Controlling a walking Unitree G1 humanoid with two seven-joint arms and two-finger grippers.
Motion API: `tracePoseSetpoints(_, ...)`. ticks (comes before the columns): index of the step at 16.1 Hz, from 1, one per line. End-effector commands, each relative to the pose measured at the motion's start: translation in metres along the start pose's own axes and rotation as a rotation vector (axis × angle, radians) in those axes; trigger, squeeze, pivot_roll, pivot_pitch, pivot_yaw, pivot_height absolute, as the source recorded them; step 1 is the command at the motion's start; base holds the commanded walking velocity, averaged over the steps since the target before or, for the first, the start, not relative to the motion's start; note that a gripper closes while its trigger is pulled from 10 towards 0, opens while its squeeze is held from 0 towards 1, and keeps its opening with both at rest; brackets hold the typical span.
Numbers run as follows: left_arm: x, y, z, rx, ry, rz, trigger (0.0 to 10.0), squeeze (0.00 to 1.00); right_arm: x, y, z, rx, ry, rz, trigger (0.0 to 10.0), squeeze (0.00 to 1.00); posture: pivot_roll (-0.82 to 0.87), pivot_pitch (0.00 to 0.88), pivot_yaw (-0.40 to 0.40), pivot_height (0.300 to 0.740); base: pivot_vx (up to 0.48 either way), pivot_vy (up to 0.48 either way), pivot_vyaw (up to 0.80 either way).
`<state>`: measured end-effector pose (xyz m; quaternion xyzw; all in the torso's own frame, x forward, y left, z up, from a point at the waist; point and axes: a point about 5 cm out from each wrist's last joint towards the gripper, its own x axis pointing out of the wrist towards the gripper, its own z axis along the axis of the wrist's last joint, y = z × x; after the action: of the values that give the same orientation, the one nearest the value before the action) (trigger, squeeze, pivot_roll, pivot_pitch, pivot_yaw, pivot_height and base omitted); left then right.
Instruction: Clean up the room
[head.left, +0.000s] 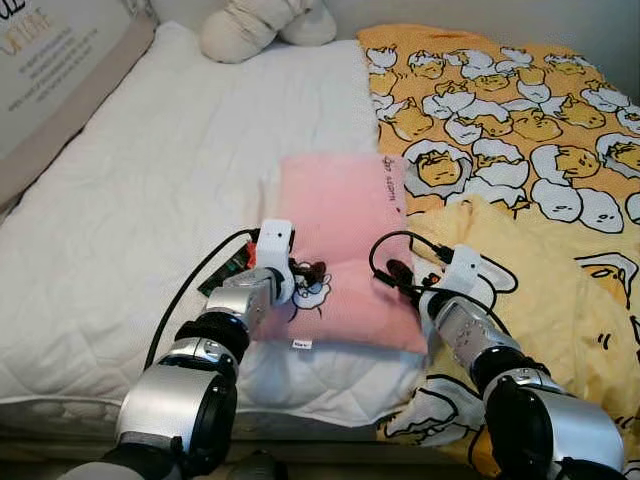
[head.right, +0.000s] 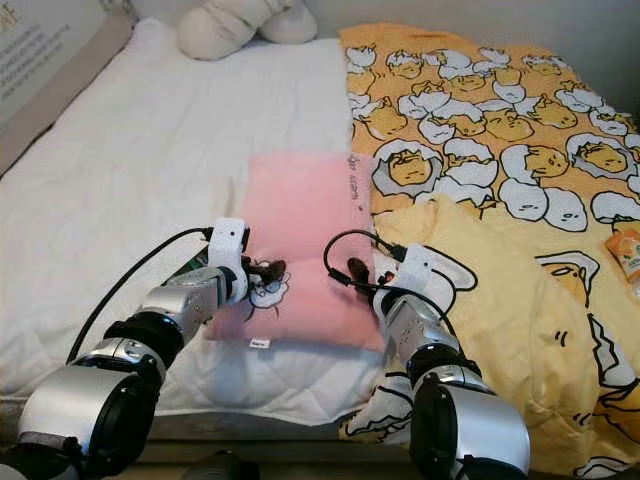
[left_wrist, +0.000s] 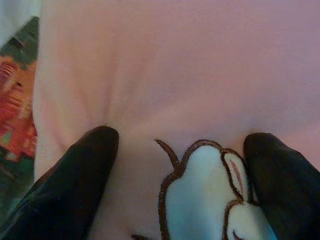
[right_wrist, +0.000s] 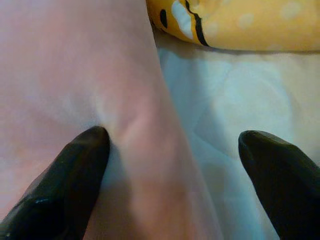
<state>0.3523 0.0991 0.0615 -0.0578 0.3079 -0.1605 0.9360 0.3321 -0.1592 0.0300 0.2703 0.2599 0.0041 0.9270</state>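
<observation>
A pink pillow (head.left: 340, 220) with an embroidered white sheep (left_wrist: 200, 200) lies on the white mattress (head.left: 150, 200), beside the yellow duvet (head.left: 520, 130). My left gripper (head.left: 305, 272) rests on the pillow's near left part. It is open, and its fingers (left_wrist: 80, 170) press into the fabric on either side of the sheep. My right gripper (head.left: 395, 272) is at the pillow's near right edge, also open. One finger (right_wrist: 75, 170) is on the pink cloth and the other finger (right_wrist: 280, 170) is over the white sheet.
A green and red packet (head.left: 225, 272) pokes out from under the pillow's left edge. A beige plush (head.left: 265, 25) lies at the head of the bed and a large pillow with printed words lies at the far left. An orange packet (head.right: 625, 250) lies on the duvet at the right.
</observation>
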Motion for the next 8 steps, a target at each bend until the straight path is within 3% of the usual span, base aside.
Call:
tracePoseSetpoints(1,0.000,0.001,-0.024,-0.056,0.092,0.003,10.0,0.00,-0.002,-0.008,-0.003,0.004,0.011,-0.036,0.0,0.00,0.13,0.034,-0.026,0.740,0.000,0.000,0.00)
tracePoseSetpoints(2,0.002,-0.004,-0.022,-0.071,0.072,-0.008,0.2,0.00,-0.002,-0.007,-0.005,0.009,0.018,-0.037,0.0,0.00,0.13,0.034,-0.026,0.740,0.000,0.000,0.00)
tracePoseSetpoints(4,0.003,-0.012,-0.012,-0.020,0.033,-0.041,0.0,0.00,0.000,-0.001,-0.008,0.005,0.021,-0.008,0.0,0.00,0.13,0.036,-0.022,0.740,0.000,0.000,0.00)
tracePoseSetpoints(6,0.005,-0.023,-0.007,0.086,0.011,-0.098,0.0,0.00,0.001,0.006,-0.009,-0.007,0.026,0.011,0.0,0.00,0.12,0.029,-0.022,0.740,0.000,0.000,0.00)
tracePoseSetpoints(8,0.006,-0.029,-0.013,0.068,0.039,-0.123,0.0,0.00,0.001,0.008,-0.013,0.002,0.043,0.019,0.0,0.00,0.12,0.025,-0.022,0.740,0.000,0.000,0.00)
